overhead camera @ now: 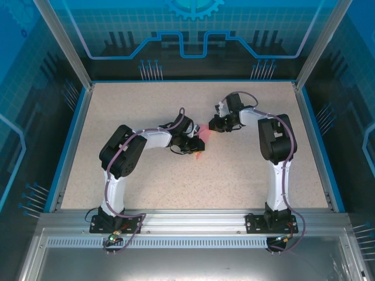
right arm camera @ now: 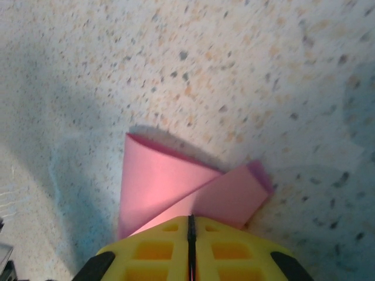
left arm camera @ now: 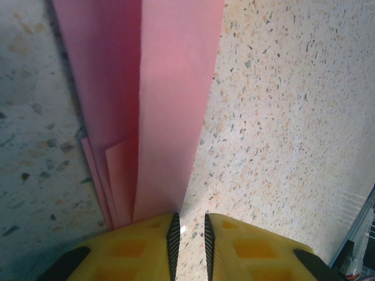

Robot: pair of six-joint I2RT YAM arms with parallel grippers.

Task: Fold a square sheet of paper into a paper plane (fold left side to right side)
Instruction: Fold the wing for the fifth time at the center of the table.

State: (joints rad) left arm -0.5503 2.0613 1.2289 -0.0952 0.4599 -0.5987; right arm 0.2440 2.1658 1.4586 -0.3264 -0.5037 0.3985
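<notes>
The pink paper (overhead camera: 200,141) lies folded near the table's middle, between my two grippers. In the left wrist view the pink paper (left arm camera: 170,88) is a long narrow layered strip that runs up from my left finger (left arm camera: 135,246). My left gripper (left arm camera: 190,234) stands slightly open, with bare table in the gap and the paper's end tucked under the left finger. In the right wrist view a folded flap of the pink paper (right arm camera: 164,181) rises off the table and casts a shadow. My right gripper (right arm camera: 190,219) is shut, and the paper's edges meet at its seam.
The speckled table (overhead camera: 146,175) has a blue raised rim (overhead camera: 67,146) on its left, back and right sides. Metal frame posts (overhead camera: 64,44) stand at the back corners. Both arm bases (overhead camera: 117,219) sit on the near rail.
</notes>
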